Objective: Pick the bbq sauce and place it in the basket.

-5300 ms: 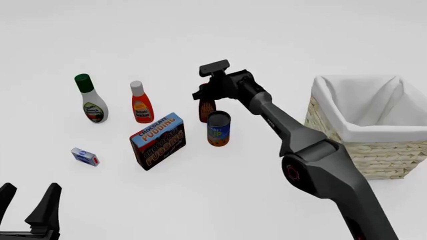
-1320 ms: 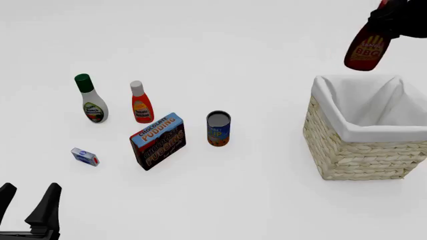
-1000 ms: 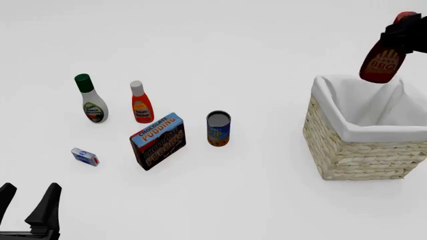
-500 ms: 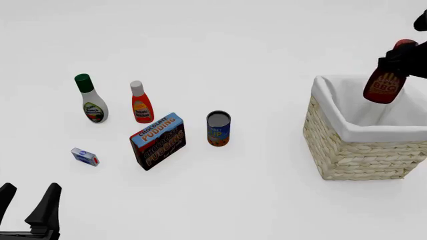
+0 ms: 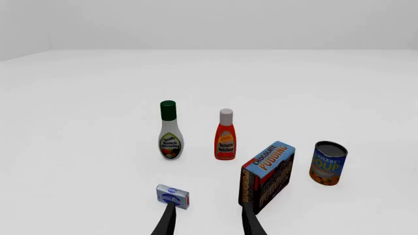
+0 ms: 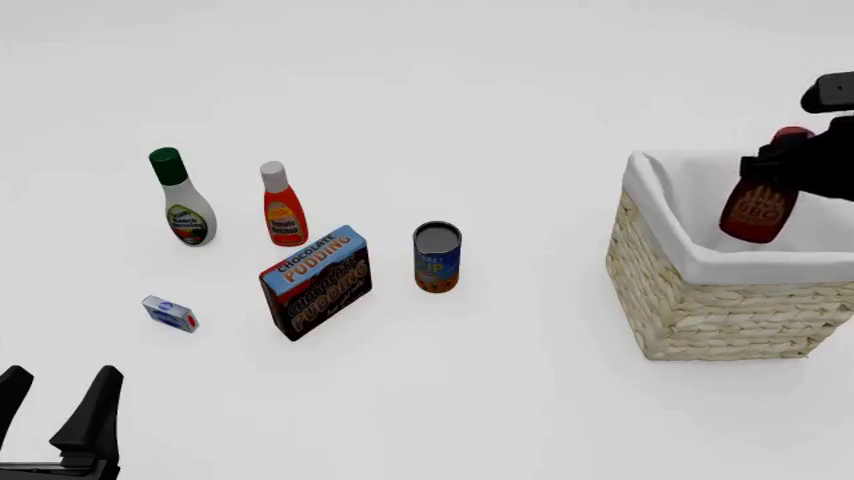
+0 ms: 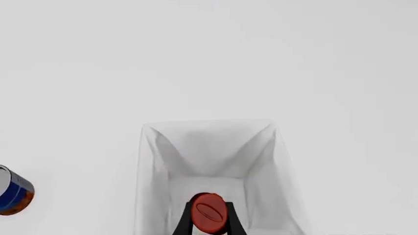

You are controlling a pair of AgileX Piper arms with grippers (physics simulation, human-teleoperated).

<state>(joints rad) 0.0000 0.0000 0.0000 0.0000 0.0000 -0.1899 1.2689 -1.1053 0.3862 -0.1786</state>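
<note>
Sauce [image 6: 758,209] hangs inside the basket's [image 6: 707,310] mouth, clamped at its neck by the right end effector [image 6: 790,158]; lowering it nearer the liner before letting go should prevent tipping.

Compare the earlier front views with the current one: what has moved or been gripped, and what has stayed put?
The right gripper took the bbq sauce from beside the can, carried it right over the basket, and is lowering it inside, still gripped. The other bottles, pudding box, can and left gripper have not moved.
</note>
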